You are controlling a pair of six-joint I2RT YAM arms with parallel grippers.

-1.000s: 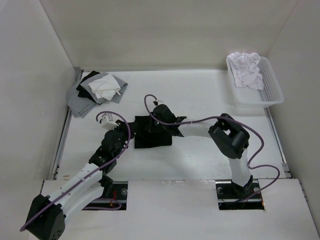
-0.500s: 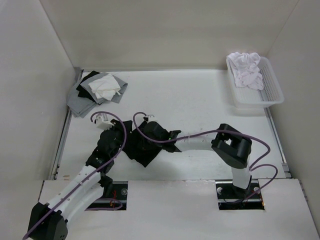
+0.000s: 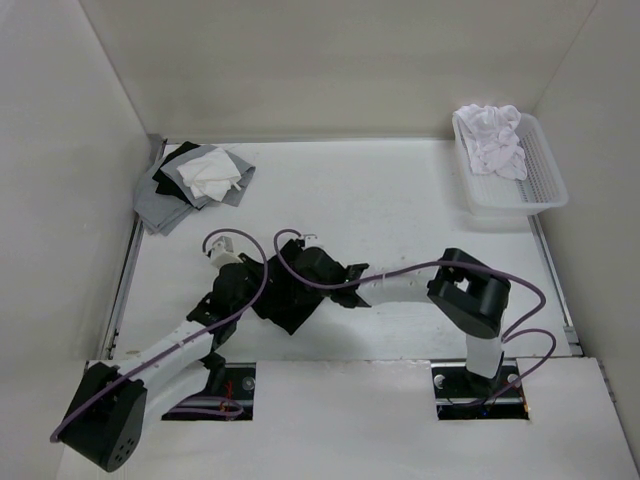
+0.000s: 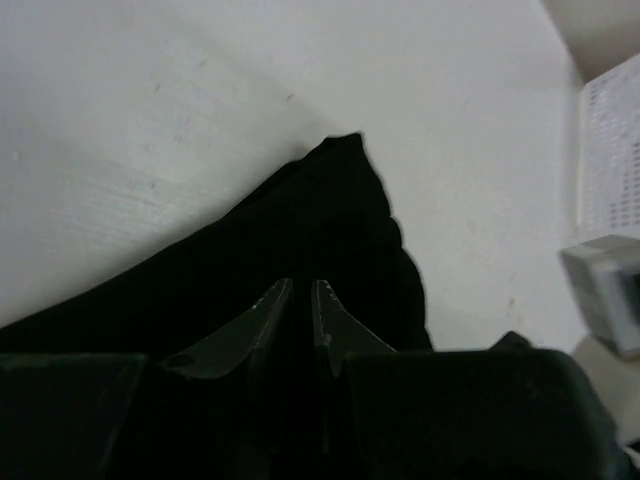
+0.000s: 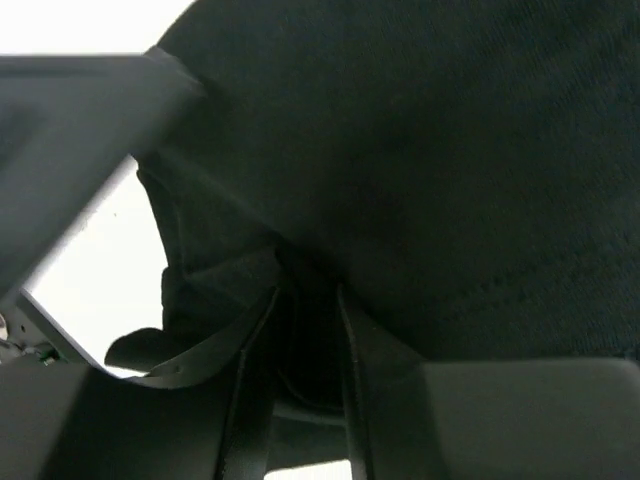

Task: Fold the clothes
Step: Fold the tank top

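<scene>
The clothes (image 3: 290, 306) are one black garment lying bunched on the white table, near the front and left of the middle. My left gripper (image 3: 250, 283) sits at its left edge. In the left wrist view the narrow jaws (image 4: 301, 287) hover over the black fabric (image 4: 300, 215), which runs away to a corner. My right gripper (image 3: 288, 274) is pressed onto the garment from the right. In the right wrist view its fingers (image 5: 307, 292) stand apart, with a loose fold of black cloth (image 5: 420, 150) in the gap and filling most of that view.
A white basket (image 3: 545, 190) holding white garments (image 3: 492, 140) stands at the back right; its edge (image 4: 610, 150) also shows in the left wrist view. A pile of grey, black and white cloths (image 3: 195, 180) lies at the back left. White walls enclose the table.
The black garment has been pulled from the middle toward the near left and has bunched up. Both grippers came with it. The right jaws have opened; the left jaws stay nearly closed.
</scene>
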